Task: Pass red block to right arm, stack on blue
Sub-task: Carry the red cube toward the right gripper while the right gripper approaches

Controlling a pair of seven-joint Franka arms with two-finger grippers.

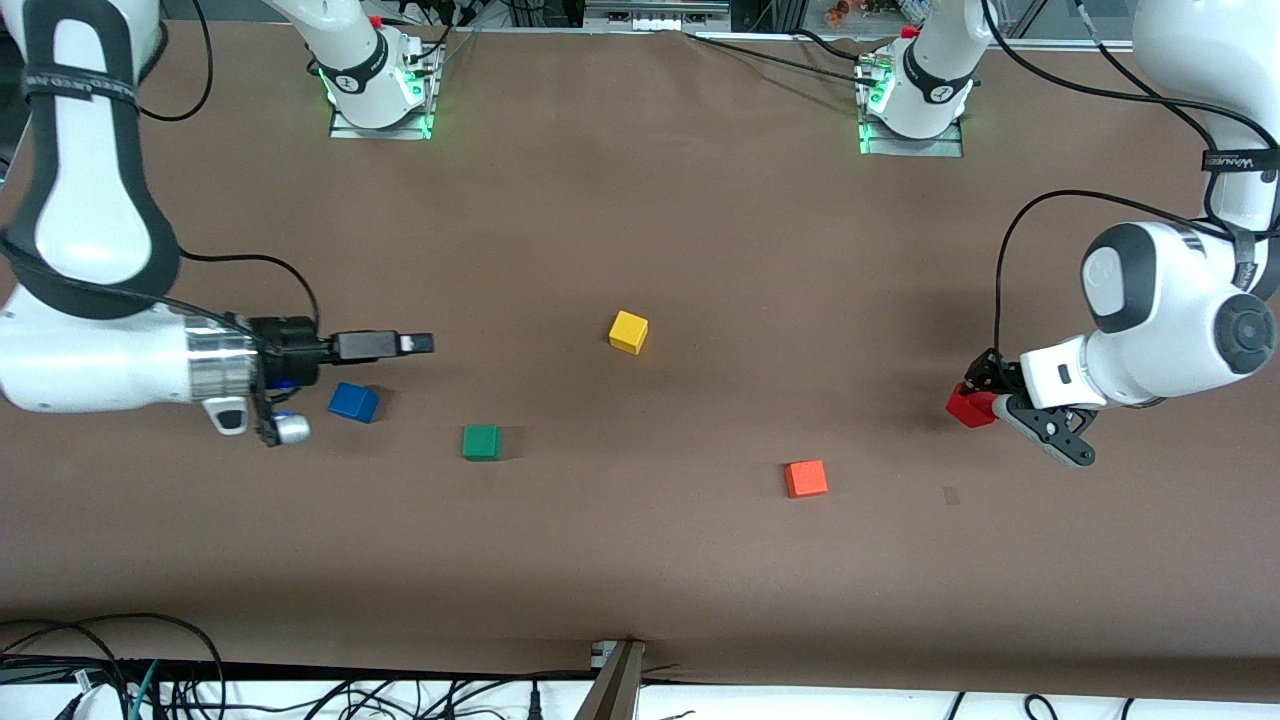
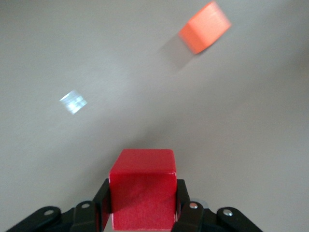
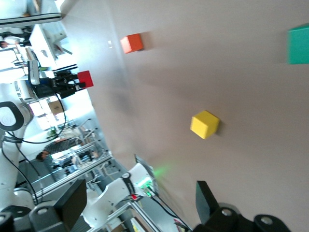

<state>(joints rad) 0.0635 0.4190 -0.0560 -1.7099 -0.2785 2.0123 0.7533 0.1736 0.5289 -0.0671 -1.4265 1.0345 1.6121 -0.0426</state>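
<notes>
Nearest the front camera, the orange cube (image 1: 806,478) sits on the bench (image 1: 640,560) toward the left arm's end. The green cube (image 1: 481,442) lies a little farther, toward the right arm's end, and the blue cube (image 1: 353,402) sits well below the right tool (image 1: 420,343), which hangs with its fingers wide and empty, high over the bench. The left tool (image 1: 985,398) is clamped on the red block (image 1: 969,406), raised over the bench at the left arm's end. The yellow cube (image 1: 628,331) lies farthest, mid-bench.

The left wrist view shows the two pads pressing the red block's (image 2: 142,188) sides, a detail the front view hides. The right wrist view shows the red block (image 3: 85,79) held clear of the bench.
</notes>
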